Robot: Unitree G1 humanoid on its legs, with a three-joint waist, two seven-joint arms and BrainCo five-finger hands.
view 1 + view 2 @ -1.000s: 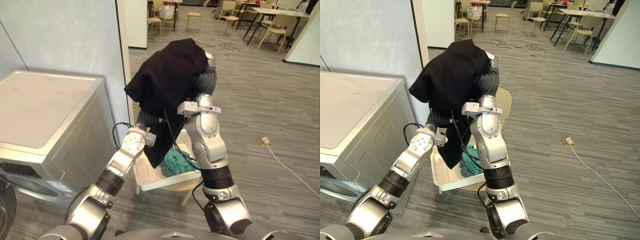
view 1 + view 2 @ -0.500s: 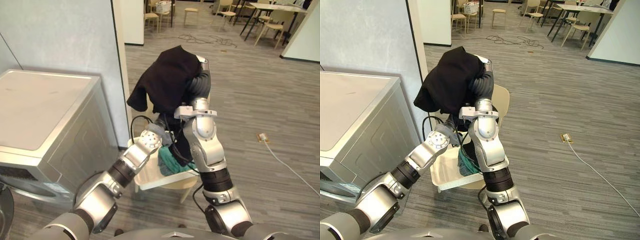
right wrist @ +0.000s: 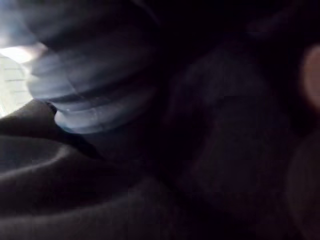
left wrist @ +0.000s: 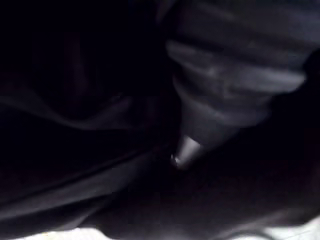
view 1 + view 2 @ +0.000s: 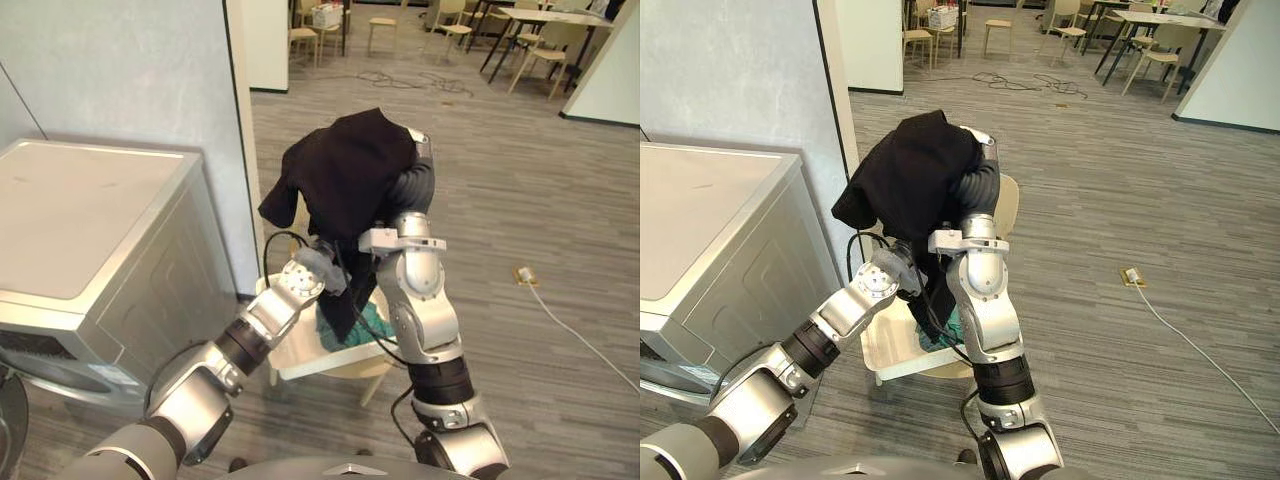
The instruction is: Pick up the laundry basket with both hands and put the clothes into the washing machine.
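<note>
A black garment [image 5: 350, 170] hangs draped over my raised right hand, whose dark ribbed cover [image 5: 413, 188] shows at the cloth's right edge; its fingers are buried under the cloth. My left hand [image 5: 322, 262] reaches into the garment's hanging lower part, and in the left wrist view dark folds [image 4: 100, 150] press around it. Below them a white laundry basket [image 5: 890, 350] rests on a chair, with a teal cloth [image 5: 368, 322] inside. The washing machine [image 5: 90, 260] stands at the left.
A grey wall panel [image 5: 130, 70] rises behind the machine. The chair's tan back [image 5: 1008, 200] shows behind my right arm. A plug and white cord [image 5: 527, 277] lie on the floor to the right. Tables and chairs [image 5: 530, 40] stand far back.
My left hand moved level into the hanging cloth and curled shut. The right arm lowered the garment slightly. The camera tilted.
</note>
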